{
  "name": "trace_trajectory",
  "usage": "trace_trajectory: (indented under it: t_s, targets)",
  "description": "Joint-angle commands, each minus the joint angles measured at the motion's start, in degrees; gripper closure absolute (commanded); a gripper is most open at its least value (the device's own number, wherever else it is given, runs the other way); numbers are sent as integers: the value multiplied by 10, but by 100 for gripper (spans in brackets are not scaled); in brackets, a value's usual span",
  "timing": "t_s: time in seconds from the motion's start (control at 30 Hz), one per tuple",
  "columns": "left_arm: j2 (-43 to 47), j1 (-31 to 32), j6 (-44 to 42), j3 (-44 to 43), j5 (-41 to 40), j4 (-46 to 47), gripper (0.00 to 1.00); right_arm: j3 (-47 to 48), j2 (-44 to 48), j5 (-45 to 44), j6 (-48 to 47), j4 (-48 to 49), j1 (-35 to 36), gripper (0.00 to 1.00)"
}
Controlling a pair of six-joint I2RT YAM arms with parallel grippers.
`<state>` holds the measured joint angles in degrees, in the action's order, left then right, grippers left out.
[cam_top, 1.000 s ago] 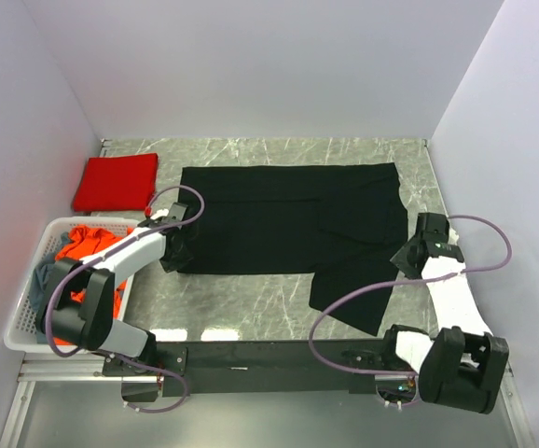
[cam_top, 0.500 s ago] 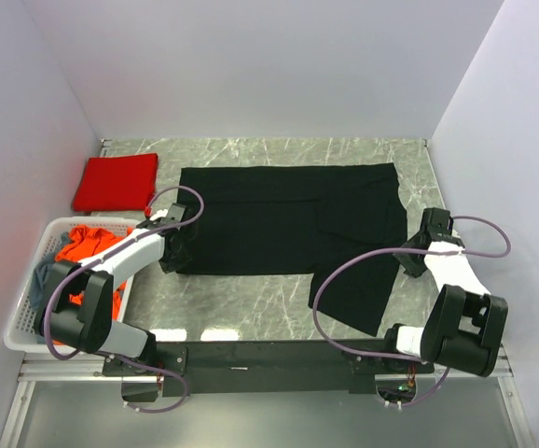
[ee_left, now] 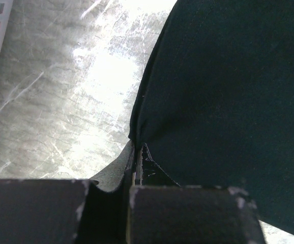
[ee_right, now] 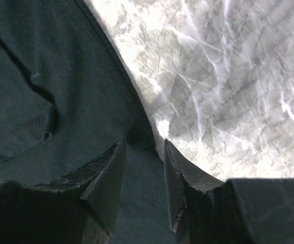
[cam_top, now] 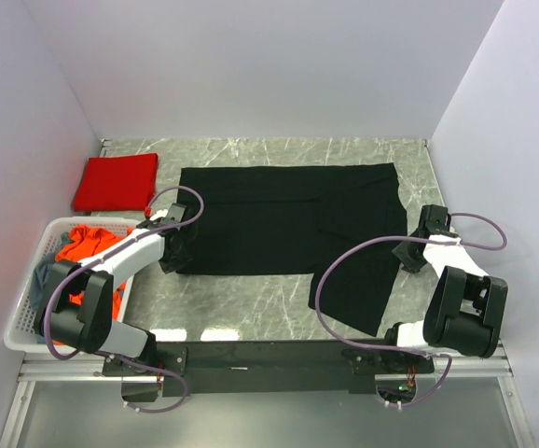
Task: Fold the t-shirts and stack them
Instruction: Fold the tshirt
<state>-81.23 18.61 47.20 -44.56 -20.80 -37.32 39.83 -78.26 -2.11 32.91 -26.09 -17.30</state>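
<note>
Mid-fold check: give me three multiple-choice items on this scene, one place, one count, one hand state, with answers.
1. Where is the folded red shirt? A. far left corner of the table B. on an arm C. off the near edge.
2. How many shirts show in the basket? A. none B. four C. two.
3. The left hand is: A. wide open B. shut on the black shirt C. holding a cup.
1 A, it lies beyond the basket; 2 C, orange-red shirt, grey-blue shirt; 3 B, it pinches the cloth's edge.
</note>
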Motion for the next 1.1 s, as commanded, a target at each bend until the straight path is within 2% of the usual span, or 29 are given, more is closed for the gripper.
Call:
trace_trajectory:
  t_s: [0.0,0.3,0.4,0.5,0.53,0.57,0.6,0.9,1.07]
  targets:
    - [13,-2,-7,4,-5,-6,99,9,-11,-8,-9,26,-5,57]
    - [13,-2,-4,4,-8,-10,99,7,-40,-11,-16,37,-5,58]
    - [13,-2,-5,4,-6,-7,99,2,-45,-10,-16,40,-5,63]
    - [14,-2,-4,6,-5,-9,99,-3,-44,-13,-11,43,-5,77]
    - [16,-2,-3,7,-8,-10,99,-5,-40,-15,-8,38,-5,86]
    - [16,-2,-1,7,-11,-12,99,-6,-36,-17,-7,33,-6,90]
    - [19,-2,-2,7,-13,-17,99,-7,-20,-28,1,28,-5,100]
    - [64,-28,5,6,14,-46,99,-17,133,-62,61,-63,-26,100]
    - [78,-60,-13,-4,40,-50,99,-11,158,-38,47,-76,-36,100]
